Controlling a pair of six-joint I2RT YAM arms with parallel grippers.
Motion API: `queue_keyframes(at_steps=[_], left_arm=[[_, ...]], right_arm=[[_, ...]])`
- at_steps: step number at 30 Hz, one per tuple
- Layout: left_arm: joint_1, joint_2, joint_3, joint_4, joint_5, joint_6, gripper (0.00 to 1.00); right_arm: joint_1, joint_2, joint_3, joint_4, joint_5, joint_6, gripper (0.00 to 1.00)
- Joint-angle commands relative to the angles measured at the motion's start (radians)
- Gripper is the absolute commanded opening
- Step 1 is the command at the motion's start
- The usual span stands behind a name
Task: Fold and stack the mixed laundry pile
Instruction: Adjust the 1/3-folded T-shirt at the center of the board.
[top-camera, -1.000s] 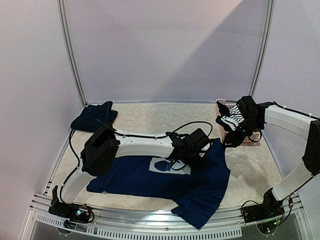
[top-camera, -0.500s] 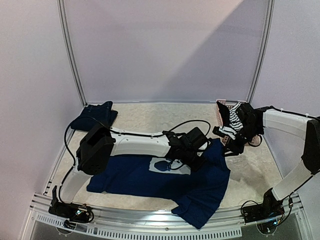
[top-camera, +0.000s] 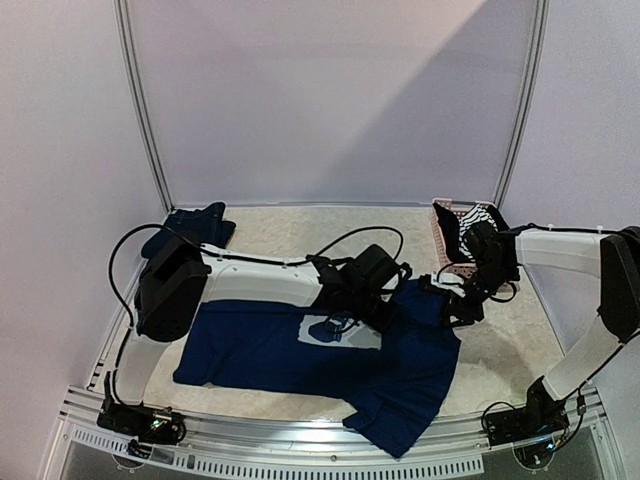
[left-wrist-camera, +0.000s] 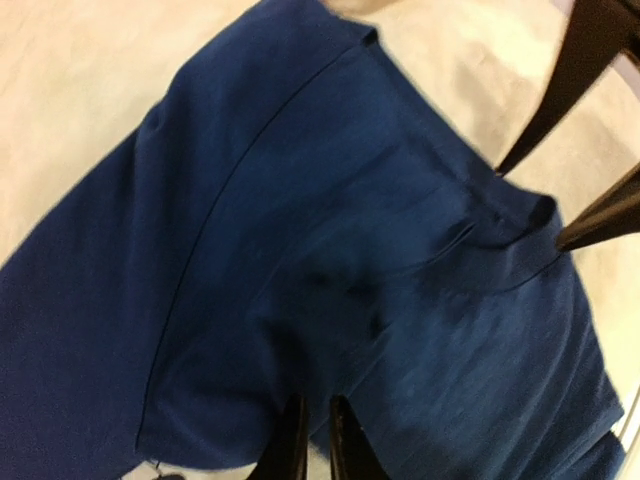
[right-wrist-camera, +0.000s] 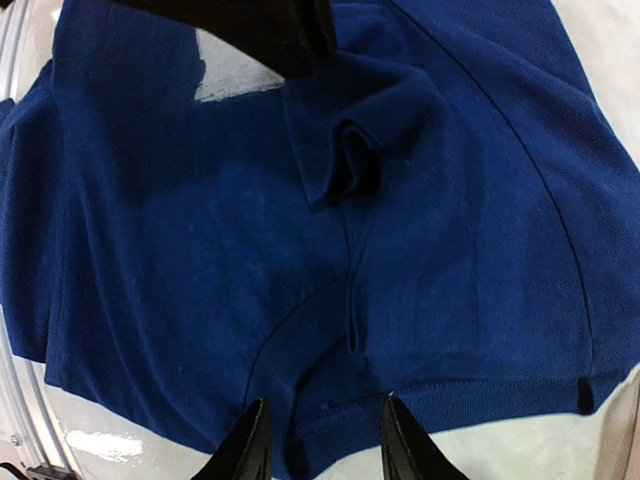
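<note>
Two claws meet over the large navy T-shirt (top-camera: 260, 350), which lies spread across the near half of the desk (top-camera: 300, 235) with its pale print (top-camera: 350, 338) facing up. Reaching in from the left, the left claw (left-wrist-camera: 315, 410) hangs low over the middle of the cloth. Its fingers are almost pressed together, with only a thin slit between them, and I cannot tell whether any fabric is caught there. Close by it, the shirt rises in a small puckered fold (right-wrist-camera: 345, 165). The right claw (right-wrist-camera: 325, 415) stands spread at the shirt's right edge. Its fingertips sit either side of a ribbed edge band, with cloth below and nothing pinched. The dark navy denim piece (top-camera: 190, 228) lies folded at the far left corner, well apart. The black-and-white striped piece (top-camera: 478, 216) sits at the top of the pink basket (top-camera: 445, 255) at the far right.
</note>
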Motion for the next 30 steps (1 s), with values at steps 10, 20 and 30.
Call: queue_keyframes(at_steps=[10,20,30], left_arm=[[0.051,-0.17,-0.186,0.1,-0.015,-0.094,0.13],[0.051,-0.178,-0.197,0.11,-0.01,-0.08,0.13],[0.021,-0.184,-0.242,0.167,0.026,0.058,0.17]], right_arm=[[0.094,0.069,-0.028,0.148,0.113,-0.021,0.39],[0.094,0.092,0.023,0.184,0.114,0.065,0.09],[0.038,0.18,0.172,0.132,0.067,0.162,0.0]])
